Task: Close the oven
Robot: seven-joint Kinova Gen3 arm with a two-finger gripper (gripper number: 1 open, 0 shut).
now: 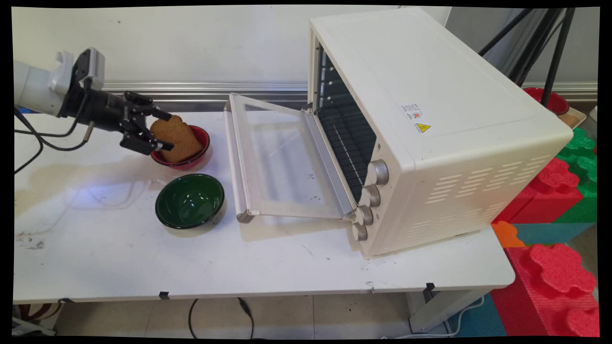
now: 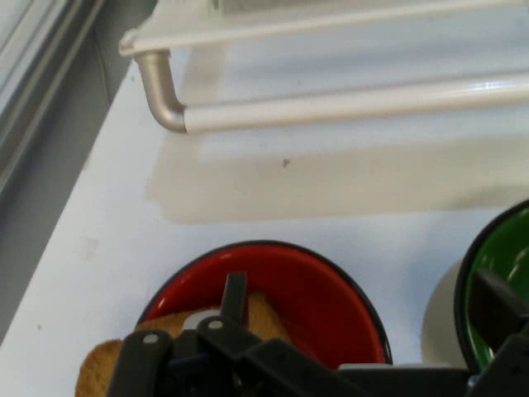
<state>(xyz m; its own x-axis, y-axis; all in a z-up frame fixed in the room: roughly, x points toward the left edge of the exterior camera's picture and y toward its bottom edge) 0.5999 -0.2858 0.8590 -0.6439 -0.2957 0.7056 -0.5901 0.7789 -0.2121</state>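
My black two-finger pincer (image 1: 161, 130) is open around the flat brown slice of toast (image 1: 175, 138), one finger to each side, and the slice stands tilted with its lower edge inside the small red bowl with a dark rim (image 1: 201, 143), directly under and in front of me. To do this step well, I judge that I should keep the pressure gentle and steady, because the toast looks dry and porous and could crumble or slip if I squeeze hard or turn quickly; any lift should go straight up so the slice does not drag on the rim and tip the bowl. The red bowl is glossy and round, probably enamel or ceramic. Just beside it, toward the near side of the white surface (image 1: 287, 267), sits a shiny dark green round bowl (image 1: 190, 200), apart from the red one. Farther ahead of me lies the glass door (image 1: 282, 162) of the cream-white metal toaster oven (image 1: 430, 124), folded down, with its round metal handle bar (image 2: 347, 103) nearest to me.
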